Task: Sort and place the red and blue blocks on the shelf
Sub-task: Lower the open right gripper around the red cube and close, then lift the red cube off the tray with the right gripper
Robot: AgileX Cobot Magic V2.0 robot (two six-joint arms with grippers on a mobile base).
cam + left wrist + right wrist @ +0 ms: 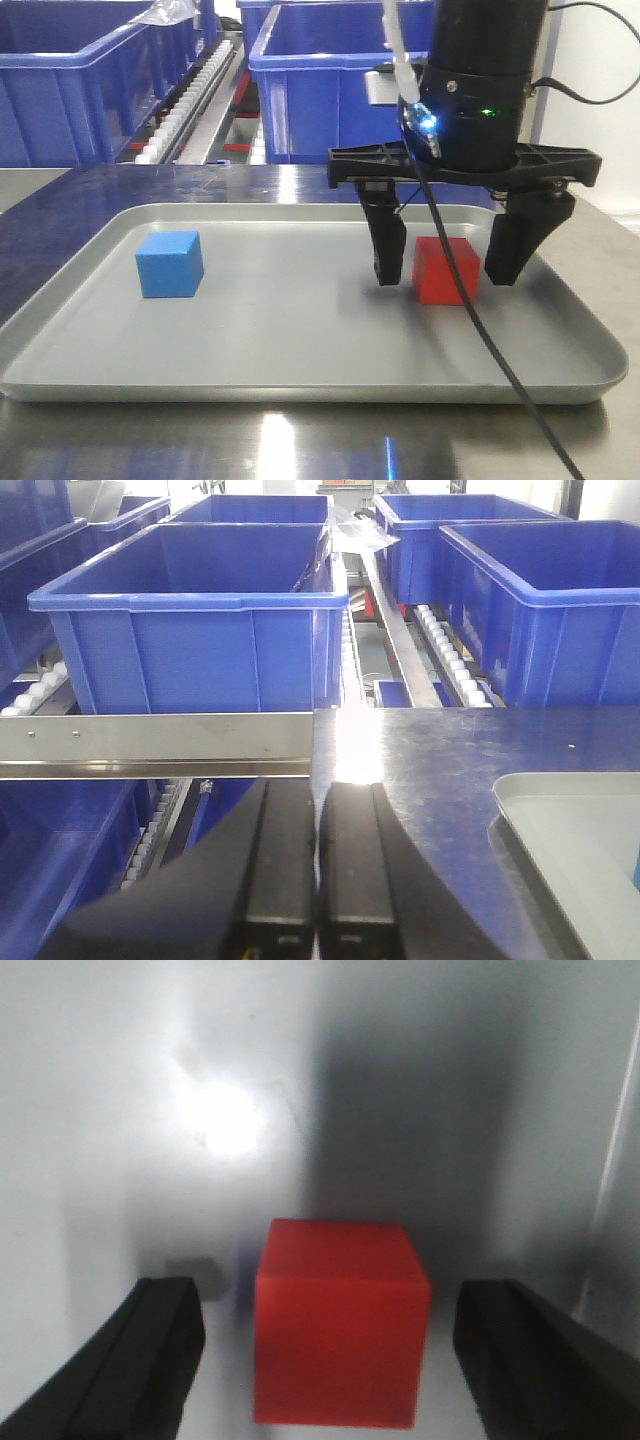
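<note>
The red block rests on the right part of the grey tray. My right gripper hangs over it, open, one finger on each side and neither touching it. In the right wrist view the red block sits between the spread fingers of that gripper, with gaps on both sides. The blue block lies alone on the tray's left part. My left gripper is shut on nothing, low in front of the shelf's metal front rail. The left arm does not show in the front view.
Large blue bins and roller tracks of the shelf stand behind the tray. The left wrist view shows more bins on the rack and a corner of the tray on the steel tabletop. A black cable trails across the tray's front right.
</note>
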